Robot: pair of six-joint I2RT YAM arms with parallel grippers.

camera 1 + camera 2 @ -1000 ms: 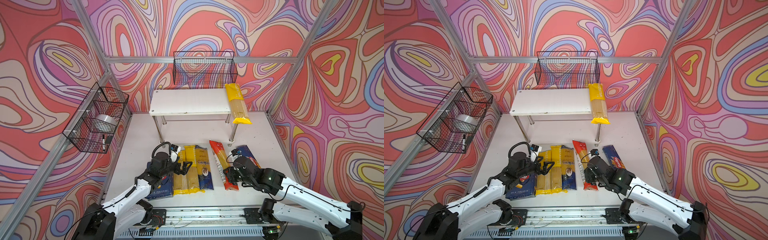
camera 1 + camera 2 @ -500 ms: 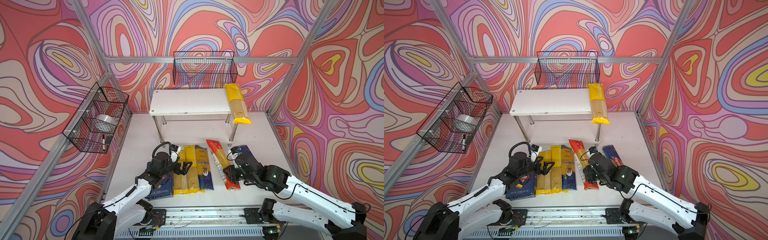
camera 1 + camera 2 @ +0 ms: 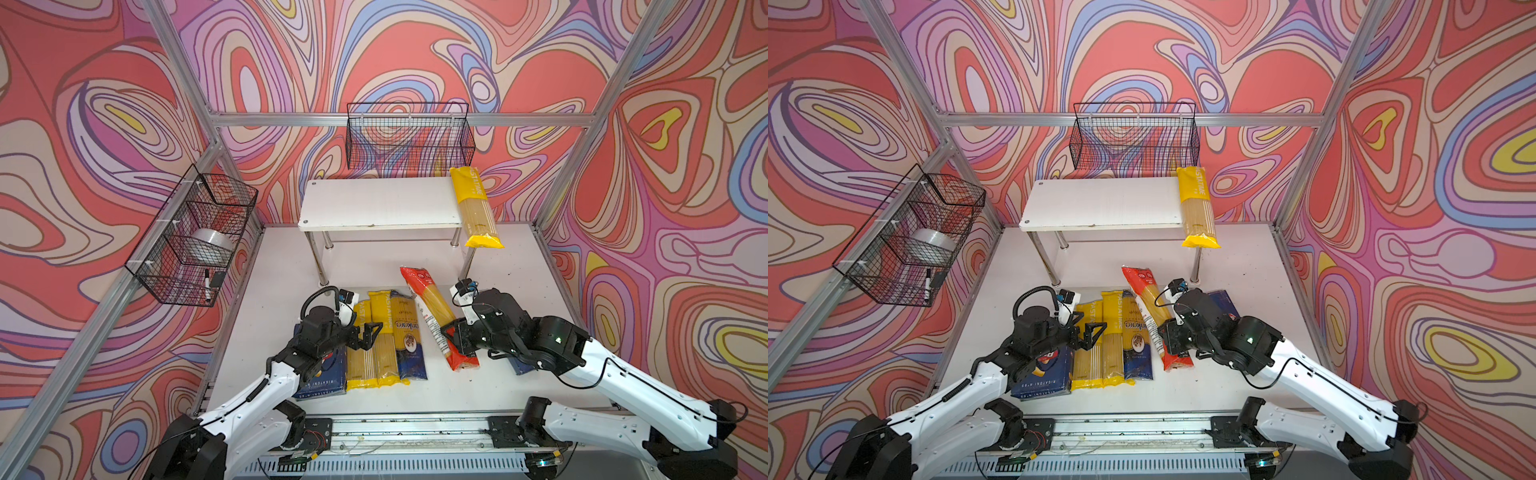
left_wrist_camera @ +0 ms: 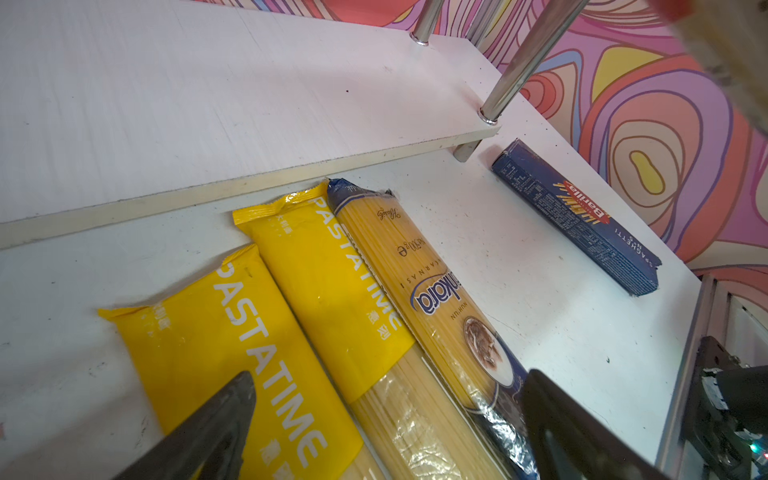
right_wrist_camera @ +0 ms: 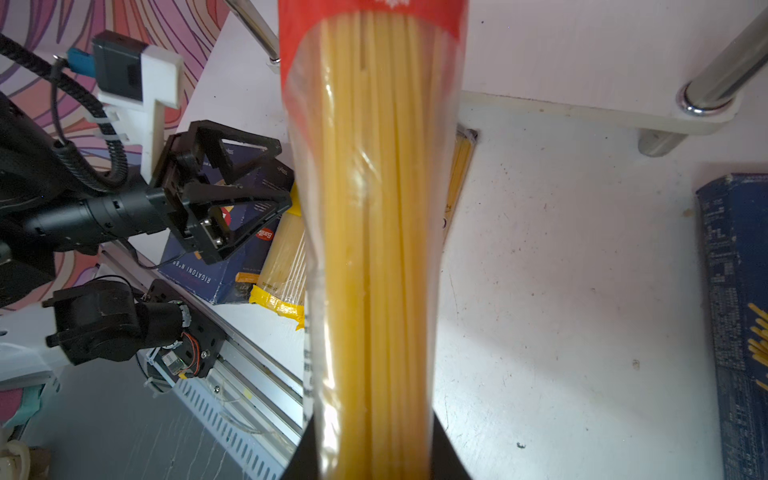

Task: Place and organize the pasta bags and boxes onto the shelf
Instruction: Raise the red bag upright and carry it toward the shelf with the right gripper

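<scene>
Red spaghetti bag (image 3: 432,309) is lifting off the table (image 3: 519,266), its far end swinging toward eleven o'clock. My right pincer (image 3: 455,336) is staying clamped on its near end. I am judging the grasp sound; the shelf (image 3: 374,203) is waiting at twelve o'clock.

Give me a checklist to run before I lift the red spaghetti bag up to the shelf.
1. Grip: right gripper shut on the red bag: ok.
2. Red bag fully off the table: cannot tell.
3. Room on the shelf top board: ok, bare beside the yellow bag.
4. That yellow bag seated: not ok, its end overhangs the front edge.
5. Left gripper out of the path: ok, open, over the yellow bags on the table, apart from the red bag.
</scene>
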